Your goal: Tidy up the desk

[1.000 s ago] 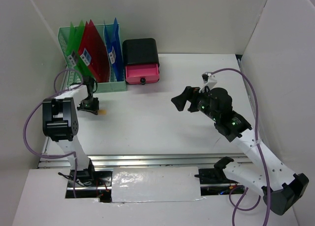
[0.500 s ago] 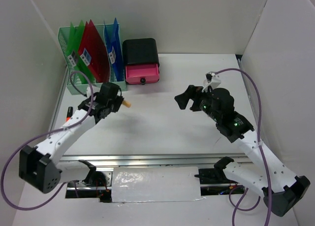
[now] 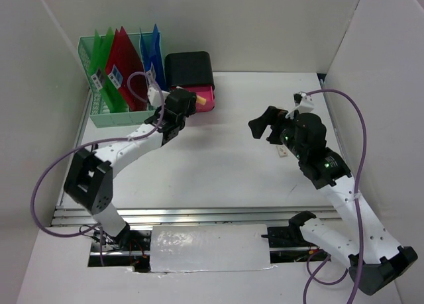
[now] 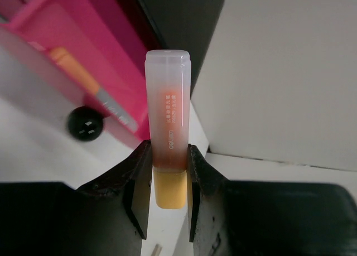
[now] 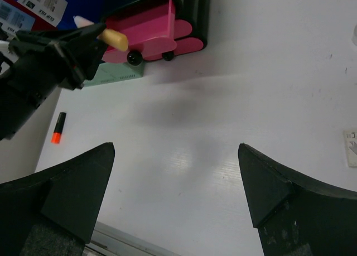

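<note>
My left gripper [image 3: 190, 102] is shut on an orange-yellow tube with a frosted cap [image 4: 167, 111]. It holds the tube over the front of the open pink drawer [image 3: 208, 92] of the black drawer box [image 3: 189, 68]. In the left wrist view the tube points past the drawer [image 4: 95, 44], which holds an orange pen [image 4: 83, 77]. The right wrist view shows the tube's yellow end [image 5: 113, 38] just left of the drawer [image 5: 150, 30]. My right gripper [image 3: 262, 126] is open and empty above the right middle of the white desk [image 3: 218, 158]; its fingers [image 5: 83, 183] stand wide apart.
A mint-green file rack [image 3: 122, 115] with green, red and blue folders stands at the back left. A black-and-orange marker [image 5: 58, 128] lies on the desk's left side. A small white label [image 3: 283, 152] lies under my right arm. A silver rail [image 3: 199, 214] runs along the front edge.
My left arm has swung from the desk's left side to the pink drawer, carrying the tube. My right gripper has drifted a little to the right.
</note>
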Available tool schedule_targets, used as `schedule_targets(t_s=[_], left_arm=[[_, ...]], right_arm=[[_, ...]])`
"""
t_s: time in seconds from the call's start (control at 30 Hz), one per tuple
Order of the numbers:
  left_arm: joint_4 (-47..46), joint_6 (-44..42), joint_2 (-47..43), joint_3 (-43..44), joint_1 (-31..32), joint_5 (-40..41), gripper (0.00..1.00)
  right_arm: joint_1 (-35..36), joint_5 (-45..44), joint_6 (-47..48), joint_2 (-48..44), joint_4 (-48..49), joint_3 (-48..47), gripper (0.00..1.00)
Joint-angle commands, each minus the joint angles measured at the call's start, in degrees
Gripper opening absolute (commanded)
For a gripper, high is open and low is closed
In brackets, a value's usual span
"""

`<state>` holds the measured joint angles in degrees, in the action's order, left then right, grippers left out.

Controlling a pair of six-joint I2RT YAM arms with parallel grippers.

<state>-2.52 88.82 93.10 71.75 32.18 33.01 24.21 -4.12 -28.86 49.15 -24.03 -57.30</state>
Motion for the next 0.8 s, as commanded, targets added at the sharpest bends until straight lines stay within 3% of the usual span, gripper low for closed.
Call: schedule_targets(t_s=[0.0,0.13,0.77], left_arm=[[-11.6,1.1,4.8,6.9,0.2,4.4,0.0],[-7.4,3.5,10.2,14.5,0.2,6.4,0.0],[-2.2,8.0,14.2,16.3,-1.1,4.8,0.03]], right_arm=[[-0.5,-0.2,0.9,-1.0,-1.9,-3.3,1.0],[-0.7,0.0,1.5,-1.5,-2.4,-3.4,1.0],[-1.3,-0.9,2.1,-2.1,-3.1,-3.9,1.0]])
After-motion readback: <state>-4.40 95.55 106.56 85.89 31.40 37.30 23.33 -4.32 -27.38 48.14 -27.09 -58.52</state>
